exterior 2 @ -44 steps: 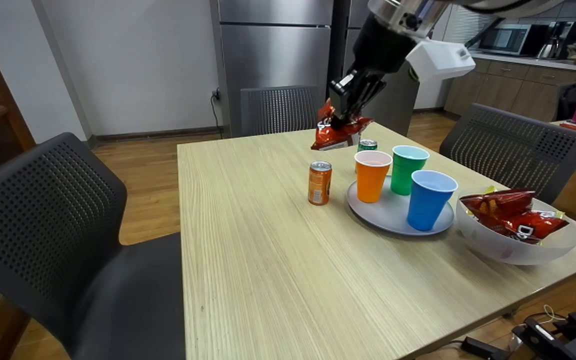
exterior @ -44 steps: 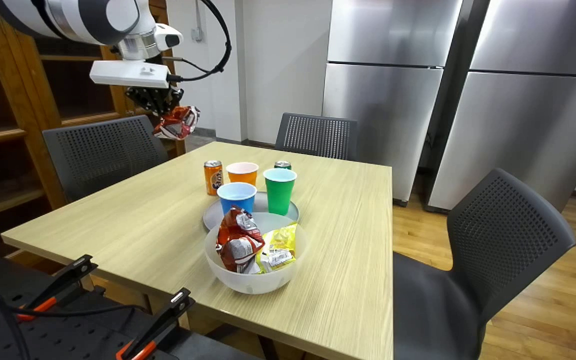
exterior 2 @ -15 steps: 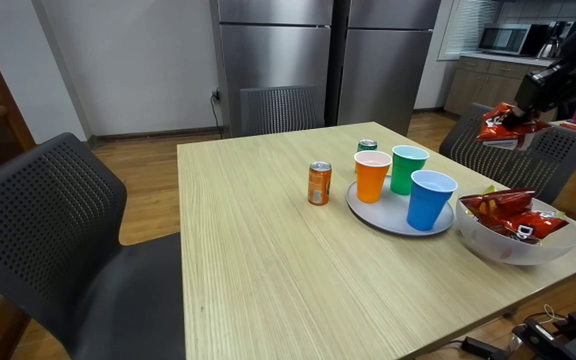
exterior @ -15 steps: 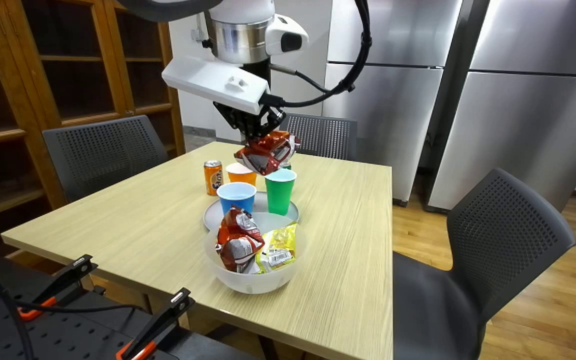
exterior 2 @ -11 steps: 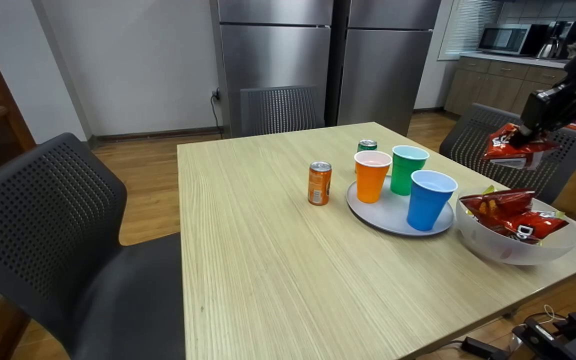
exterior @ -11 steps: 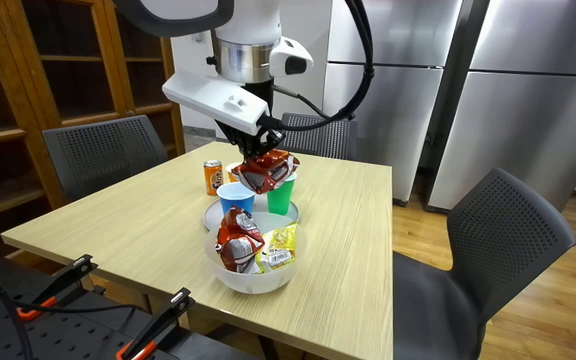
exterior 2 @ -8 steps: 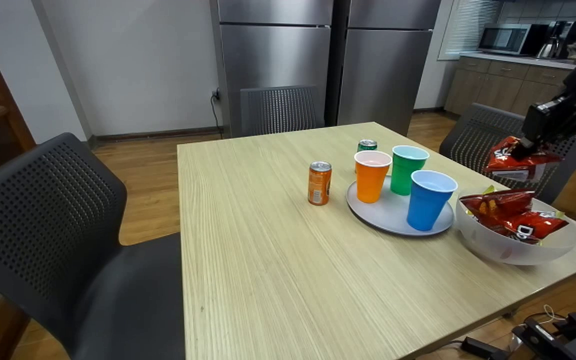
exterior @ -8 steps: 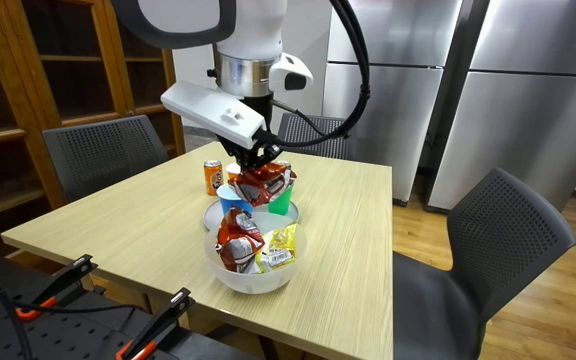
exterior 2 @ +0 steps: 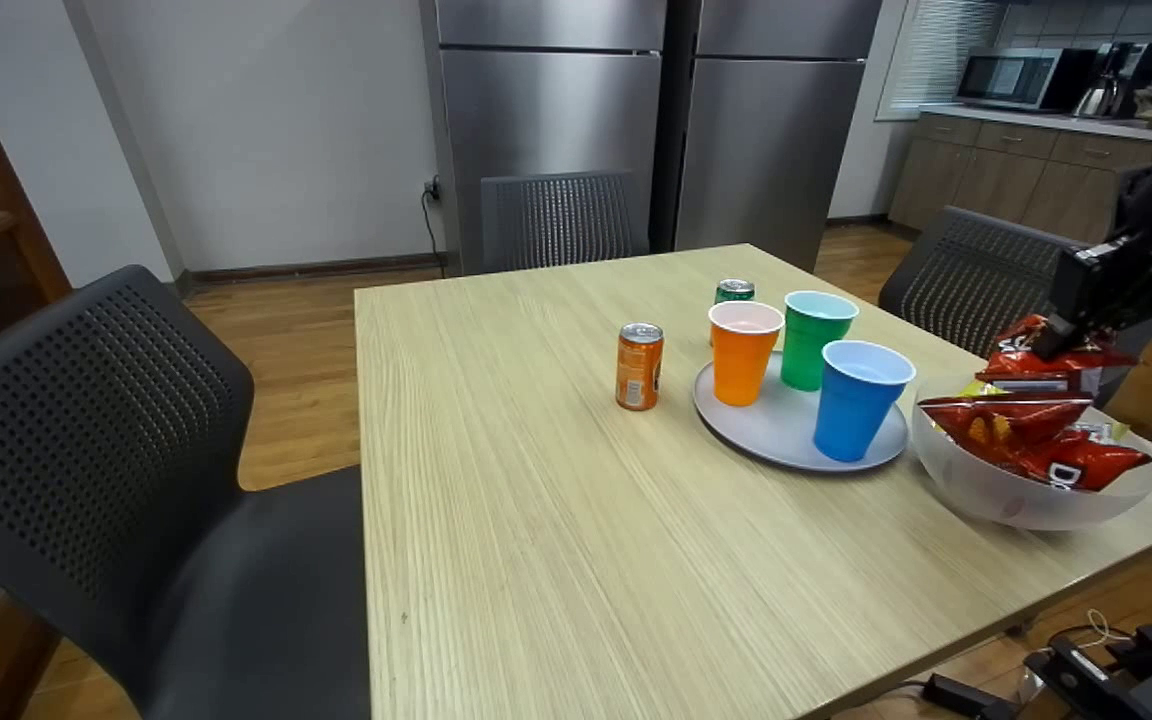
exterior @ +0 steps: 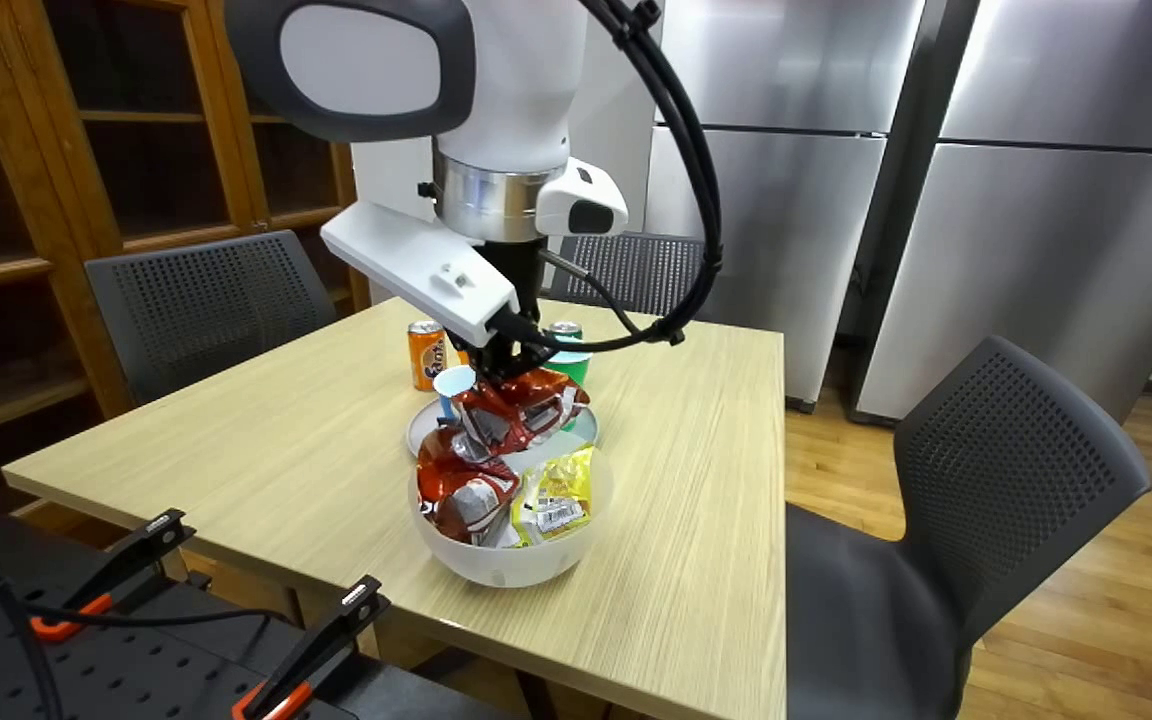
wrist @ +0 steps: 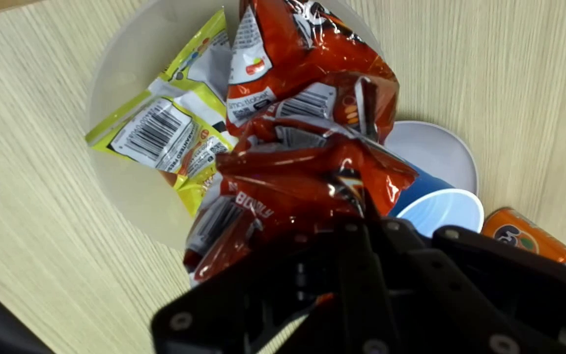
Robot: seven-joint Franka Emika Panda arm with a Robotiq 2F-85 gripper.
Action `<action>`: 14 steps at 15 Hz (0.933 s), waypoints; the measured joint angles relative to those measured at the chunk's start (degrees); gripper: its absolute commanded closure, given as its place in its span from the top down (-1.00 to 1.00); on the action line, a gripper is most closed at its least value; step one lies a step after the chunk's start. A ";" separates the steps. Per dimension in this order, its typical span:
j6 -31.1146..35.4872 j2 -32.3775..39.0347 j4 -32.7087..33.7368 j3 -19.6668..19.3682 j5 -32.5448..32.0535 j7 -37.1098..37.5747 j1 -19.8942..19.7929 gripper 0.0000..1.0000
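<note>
Gripper jaws closed, clamping the upper red bag above the bowl, near the tabletop edge facing the clamps

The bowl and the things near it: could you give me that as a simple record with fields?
Bowl: translucent bowl on the table
Inside bowl: yellow bag, at least one red bag
Held by the shut gripper: another red bag, seemingly touching the one inside
Plate: gray plate with orange cup, green cup, blue cup
Cans: orange can, green can, both upright
</note>
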 measured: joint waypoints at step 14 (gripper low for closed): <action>-1.10 2.74 0.01 -2.41 5.07 0.00 -0.01 -0.99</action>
